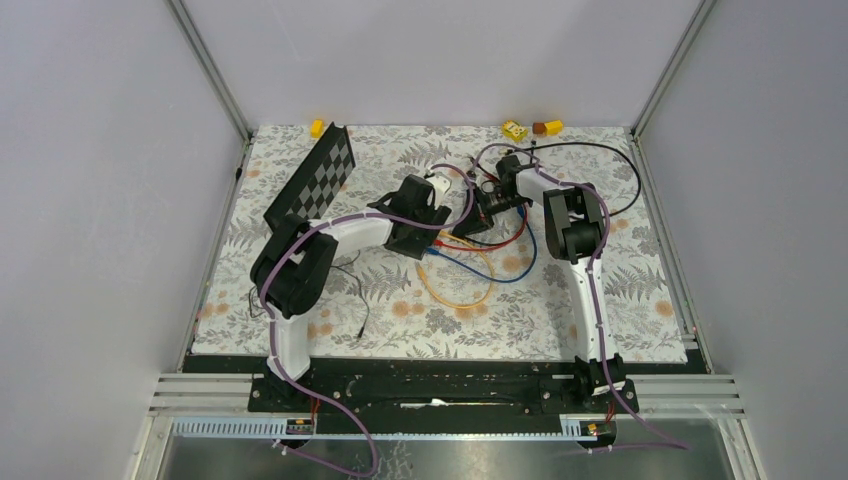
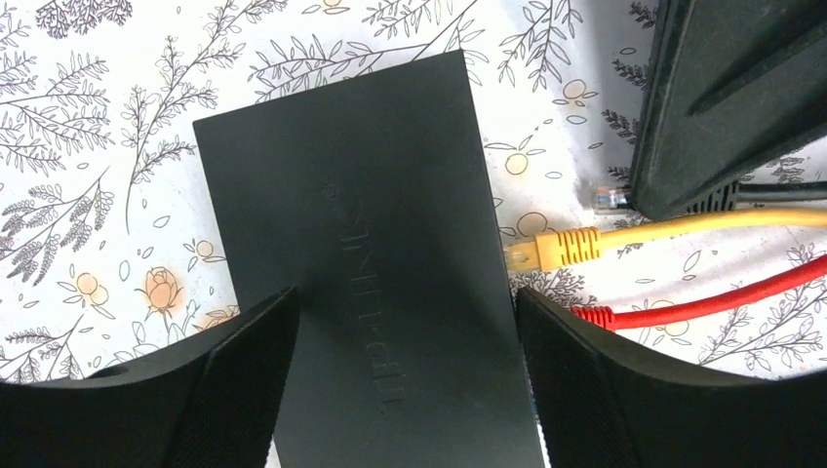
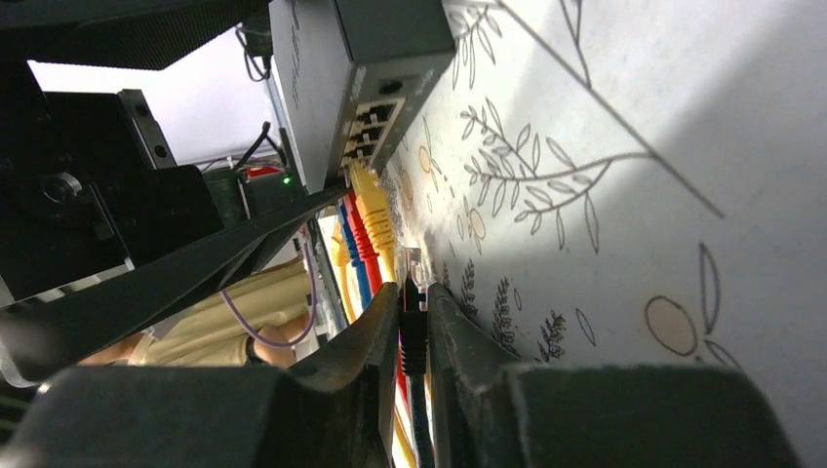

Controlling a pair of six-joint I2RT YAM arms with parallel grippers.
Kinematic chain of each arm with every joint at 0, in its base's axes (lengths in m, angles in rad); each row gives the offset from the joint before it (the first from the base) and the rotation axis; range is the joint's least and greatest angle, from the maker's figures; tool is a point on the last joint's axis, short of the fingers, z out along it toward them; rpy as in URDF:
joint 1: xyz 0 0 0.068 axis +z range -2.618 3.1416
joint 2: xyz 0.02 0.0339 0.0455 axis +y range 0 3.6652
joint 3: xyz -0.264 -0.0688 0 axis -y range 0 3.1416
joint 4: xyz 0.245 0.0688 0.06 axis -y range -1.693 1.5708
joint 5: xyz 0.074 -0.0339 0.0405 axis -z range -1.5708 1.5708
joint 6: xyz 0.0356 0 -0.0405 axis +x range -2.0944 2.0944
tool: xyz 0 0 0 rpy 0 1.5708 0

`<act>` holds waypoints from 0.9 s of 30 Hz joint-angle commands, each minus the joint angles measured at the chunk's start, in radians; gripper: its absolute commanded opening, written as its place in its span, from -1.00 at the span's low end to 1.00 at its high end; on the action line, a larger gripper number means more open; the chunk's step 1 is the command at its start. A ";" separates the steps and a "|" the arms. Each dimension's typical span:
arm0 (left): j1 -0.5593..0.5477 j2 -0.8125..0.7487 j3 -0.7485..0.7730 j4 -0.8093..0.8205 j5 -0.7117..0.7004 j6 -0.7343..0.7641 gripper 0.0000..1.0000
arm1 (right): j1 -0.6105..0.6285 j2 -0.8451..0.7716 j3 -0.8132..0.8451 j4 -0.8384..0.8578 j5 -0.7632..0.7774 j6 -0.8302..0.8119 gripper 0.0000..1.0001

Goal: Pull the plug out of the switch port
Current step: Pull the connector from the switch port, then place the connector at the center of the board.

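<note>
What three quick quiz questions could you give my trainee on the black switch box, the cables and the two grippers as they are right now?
1. True or false: the clear plug on the thin black cable is out of the flat matte-black switch box, apart from its ports.
2. The right gripper is shut on: A the yellow cable; B the thin black cable; C the red cable.
3. Missing word: the left gripper has its jaws ___ over the switch box.
Key: 1 true; 2 B; 3 open.
</note>
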State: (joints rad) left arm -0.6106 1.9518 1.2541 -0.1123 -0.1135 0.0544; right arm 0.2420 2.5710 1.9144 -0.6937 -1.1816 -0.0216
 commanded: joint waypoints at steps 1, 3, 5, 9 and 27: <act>0.029 0.002 -0.007 -0.090 -0.011 0.011 0.70 | -0.004 -0.017 0.088 -0.006 0.148 -0.040 -1.00; 0.029 -0.021 0.002 -0.090 0.013 0.020 0.79 | -0.004 -0.027 0.133 -0.022 0.139 -0.034 -1.00; 0.029 -0.054 0.005 -0.081 0.040 0.028 0.86 | -0.006 -0.047 0.169 -0.026 0.124 -0.020 -1.00; 0.029 -0.117 0.008 -0.061 0.100 0.053 0.93 | -0.006 -0.093 0.234 -0.022 0.097 0.014 -1.00; 0.110 -0.349 -0.071 -0.026 0.157 0.088 0.97 | -0.017 -0.237 0.391 0.361 0.006 0.453 -1.00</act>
State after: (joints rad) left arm -0.5343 1.6764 1.1973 -0.1669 0.0204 0.1307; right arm 0.2287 2.3672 2.1906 -0.4686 -1.1454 0.2920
